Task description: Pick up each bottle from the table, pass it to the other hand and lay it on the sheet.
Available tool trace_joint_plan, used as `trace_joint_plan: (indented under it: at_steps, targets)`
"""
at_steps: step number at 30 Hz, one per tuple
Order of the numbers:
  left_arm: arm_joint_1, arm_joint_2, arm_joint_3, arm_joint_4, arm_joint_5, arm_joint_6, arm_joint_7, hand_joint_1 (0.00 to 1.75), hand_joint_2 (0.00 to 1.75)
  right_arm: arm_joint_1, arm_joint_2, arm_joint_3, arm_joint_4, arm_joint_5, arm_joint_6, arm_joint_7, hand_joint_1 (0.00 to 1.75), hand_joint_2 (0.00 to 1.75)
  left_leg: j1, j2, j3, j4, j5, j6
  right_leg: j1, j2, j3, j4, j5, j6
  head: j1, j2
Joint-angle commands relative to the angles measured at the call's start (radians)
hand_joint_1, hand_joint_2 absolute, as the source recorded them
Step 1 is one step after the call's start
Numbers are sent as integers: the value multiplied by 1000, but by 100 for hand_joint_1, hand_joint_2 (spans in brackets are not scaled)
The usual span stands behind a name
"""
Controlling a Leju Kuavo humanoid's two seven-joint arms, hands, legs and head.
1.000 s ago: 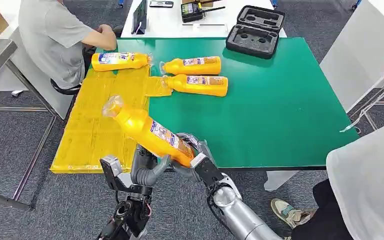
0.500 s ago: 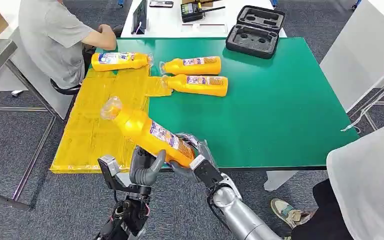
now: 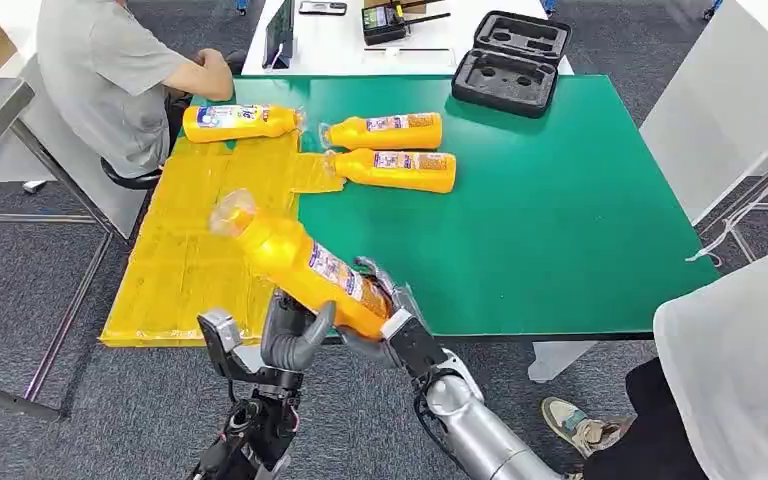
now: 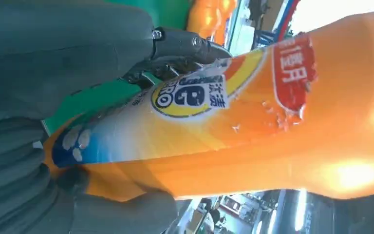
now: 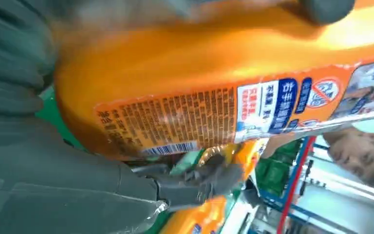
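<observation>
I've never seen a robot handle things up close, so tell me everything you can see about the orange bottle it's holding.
The bottle is orange, plastic by its look, with a clear cap at its neck and a printed label of blue, white and yellow around its body. It is held tilted in the air above the near edge of the green table, cap pointing up and away toward the yellow sheet. Both hands meet at its base: the left hand from below, the right hand alongside.

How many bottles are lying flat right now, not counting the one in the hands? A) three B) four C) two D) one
A: one bottle lies at the far end of the yellow sheet, and two more lie mostly on the green table beside it, their caps at the sheet's edge.
</observation>
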Motion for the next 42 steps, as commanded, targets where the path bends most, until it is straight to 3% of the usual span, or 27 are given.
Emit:
trace_joint_plan:
  at_steps: [1, 14, 17, 19, 21, 23, 24, 32, 33, 35, 38, 40, 41, 42]
  targets:
    - [-31, 9, -20, 0, -9, -7, 3, 175, 175, -25, -12, 15, 53, -6, 4, 7, 0, 175, 1, -1, 1, 0, 0, -1, 1, -1, 2, -1, 0, -1, 0, 0]
    - [-22, 26, 2, -41, -57, 39, 3, 175, 175, -6, -10, -7, 50, -8, -11, 7, 0, 175, 2, 0, 4, 0, -2, -2, 2, 0, 5, -1, -1, -2, 0, 0]
    - [-11, 54, -29, -135, -227, 255, 3, 175, 175, 3, -8, -19, 45, 2, -17, 7, 0, 175, 2, 0, 3, 0, -2, -2, 2, 0, 4, -1, -1, -2, 0, 0]
    - [-11, 54, -29, -135, -227, 255, 3, 175, 175, 3, -8, -19, 45, 2, -17, 7, 0, 175, 1, 0, 2, 0, -1, -2, 1, 0, 2, 0, -1, -2, 0, 0]
    - [-43, 94, -83, -133, -347, 463, 3, 175, 175, 11, -12, -30, 35, 3, -17, 7, 0, 175, 2, 1, 3, 0, -1, -2, 2, 0, 3, -1, -1, -2, 0, 0]
    - [-117, 156, -174, -31, -510, 785, 3, 175, 175, 18, -15, -44, 27, 2, -15, 7, 0, 175, 2, 0, 3, 0, -1, -2, 2, -1, 4, -1, -1, -3, 0, 0]
    - [-153, 177, -200, 6, -504, 855, 3, 175, 175, 20, -14, -51, 27, 3, -10, 7, 0, 175, 1, -2, 1, 0, 0, -2, 1, -2, 2, -1, 0, -2, 0, 0]
    - [-203, 188, -202, 78, -493, 919, 3, 175, 175, 22, -11, -56, 29, 8, -6, 7, 0, 175, 1, -1, 2, -1, 0, -1, 1, -1, 2, 0, 0, -1, 0, 0]
    - [-222, 183, -182, 106, -506, 937, 3, 175, 175, 21, -10, -56, 30, 6, -4, 7, 0, 175, 2, -1, 4, 0, -1, -2, 2, -1, 5, -1, -1, -2, 1, 0]
    - [-228, 147, -28, 135, -715, 937, 3, 175, 175, 22, -7, -60, 30, -1, -3, 7, 0, 175, 2, 0, 3, 0, -1, -2, 2, -1, 4, -1, -1, -2, 0, 0]
    - [-237, 48, 321, 122, -1120, 937, 3, 175, 175, 24, -3, -60, 27, -5, -6, 7, 0, 175, 1, 0, 2, 0, 0, -2, 1, 0, 2, 0, 0, -2, 0, 0]
    - [-272, 46, 354, 176, -1098, 937, 3, 175, 175, 30, -2, -60, 22, -3, -12, 7, 0, 175, 2, 2, 1, 1, -1, -2, 2, 2, 2, 0, 0, -2, 1, 0]
    - [-293, 64, 305, 220, -1001, 937, 3, 175, 175, 32, -4, -59, 21, -3, -15, 7, 0, 175, 1, 1, 0, 1, 0, -1, 1, 1, 0, 0, 0, -1, 0, 0]
    - [-290, 53, 411, 180, -1175, 937, 3, 175, 175, 28, -5, -56, 27, -8, -12, 7, 0, 175, 2, 1, 2, 1, -1, -2, 2, 0, 2, 0, 0, -2, 0, 0]
